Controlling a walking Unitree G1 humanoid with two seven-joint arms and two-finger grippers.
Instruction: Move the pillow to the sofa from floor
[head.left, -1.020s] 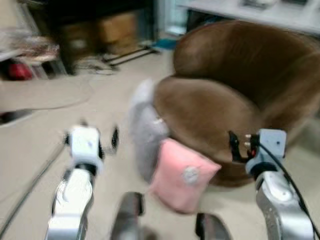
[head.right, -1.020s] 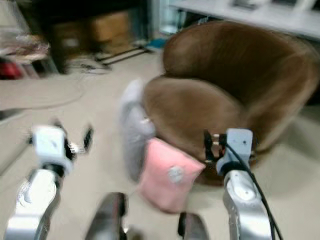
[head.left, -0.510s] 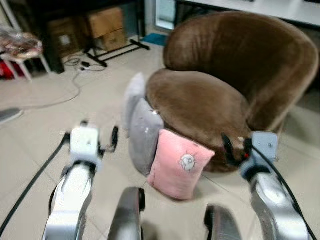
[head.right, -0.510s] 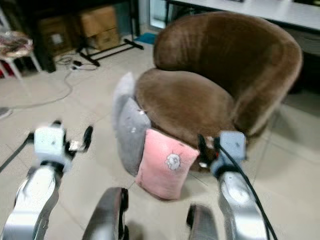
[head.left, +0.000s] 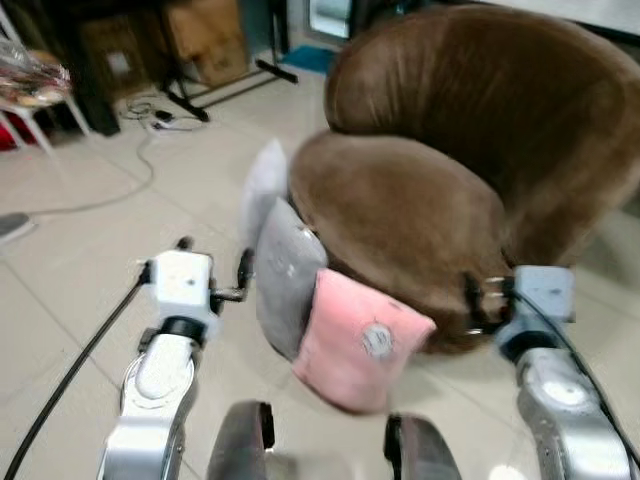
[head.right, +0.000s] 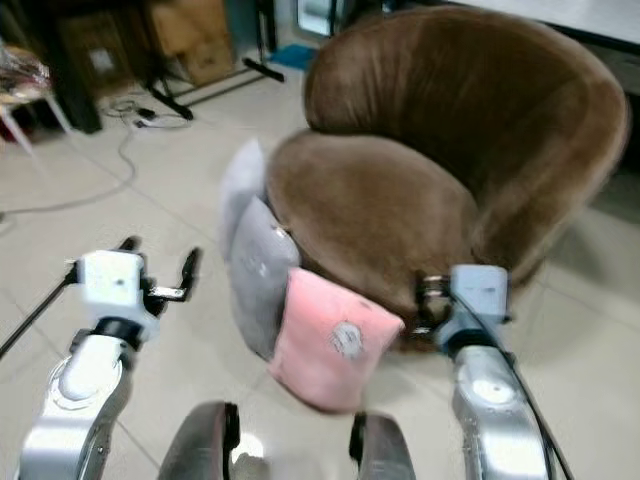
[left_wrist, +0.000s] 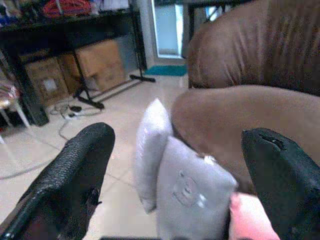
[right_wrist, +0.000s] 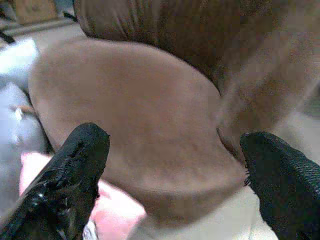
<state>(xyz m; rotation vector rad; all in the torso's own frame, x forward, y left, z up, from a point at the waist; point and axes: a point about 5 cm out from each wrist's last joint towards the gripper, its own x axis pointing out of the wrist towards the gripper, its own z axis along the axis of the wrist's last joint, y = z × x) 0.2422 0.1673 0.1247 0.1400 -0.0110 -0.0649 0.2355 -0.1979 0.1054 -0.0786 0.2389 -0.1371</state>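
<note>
A pink pillow (head.left: 355, 340) with a small face print stands on the tiled floor, leaning against the front of the brown round sofa (head.left: 400, 200). A grey pillow (head.left: 285, 280) and a paler one (head.left: 262, 185) lean on the sofa beside it, further to my left. My left gripper (head.left: 213, 258) is open, just left of the grey pillow and apart from it. My right gripper (head.left: 480, 303) is open at the sofa's front edge, right of the pink pillow. The left wrist view looks past its fingers (left_wrist: 80, 165) at the grey pillow (left_wrist: 192, 195). The right wrist view faces the sofa seat (right_wrist: 140, 105).
Cardboard boxes (head.left: 205, 30) and a black stand's legs (head.left: 230, 85) sit at the back left. A cable (head.left: 120, 180) trails over the floor tiles there. A light-legged stool (head.left: 30, 95) stands at the far left. My own legs (head.left: 240, 450) show at the bottom.
The whole view has shifted and sharpened as the camera moved; sofa and pillows look slightly nearer. Both grippers stay open and held out in front.
</note>
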